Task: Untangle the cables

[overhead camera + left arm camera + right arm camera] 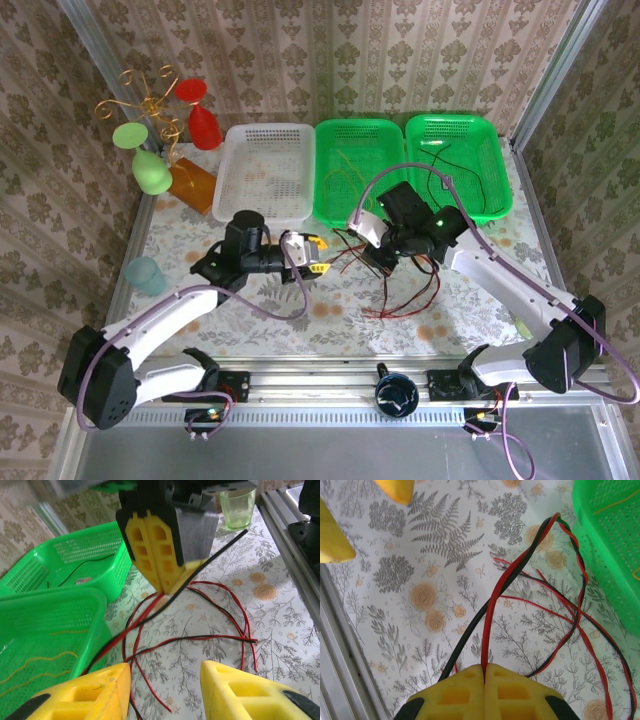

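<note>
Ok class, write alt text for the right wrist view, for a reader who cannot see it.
The right gripper, at the bottom edge, is shut on a red cable; it and a black one beside it loop away across a floral tablecloth. A green basket sits at upper right; the left gripper, open, at upper left.

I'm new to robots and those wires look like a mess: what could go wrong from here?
The right gripper pinches the red cable but not the black one, so pulling might tighten their twist rather than free it. The loose loops lie beside the green basket and could snag on its edge. The left gripper, jaws open, faces the right one closely; the two might bump.
</note>
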